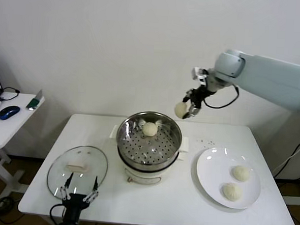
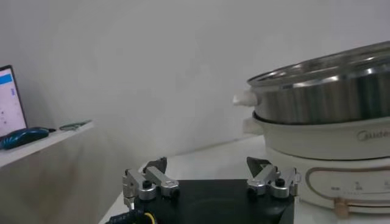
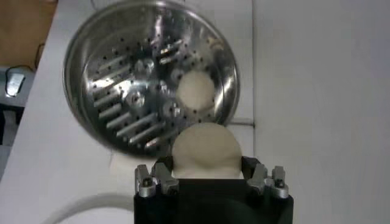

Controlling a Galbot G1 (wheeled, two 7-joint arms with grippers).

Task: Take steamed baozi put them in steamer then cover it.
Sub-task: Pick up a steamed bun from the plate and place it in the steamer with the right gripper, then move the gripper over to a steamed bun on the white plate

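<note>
Left gripper [image 1: 77,195]: wide open, holding nothing, low in front of the steamer [image 1: 149,141], over the cover [image 1: 78,165].
Right gripper [image 1: 189,106]: clamped on a baozi [image 1: 180,110], above the steamer's far right rim.
Steamer: one bun [image 1: 149,129] on its tray.
Plate [image 1: 210,178]: right of the steamer, two buns.

light: bright, even | shadows: soft | glare: steamer [image 1: 149,138] rim | right wrist view: blurred

Gripped baozi [image 1: 180,110] above steamer [image 1: 149,139]
</note>
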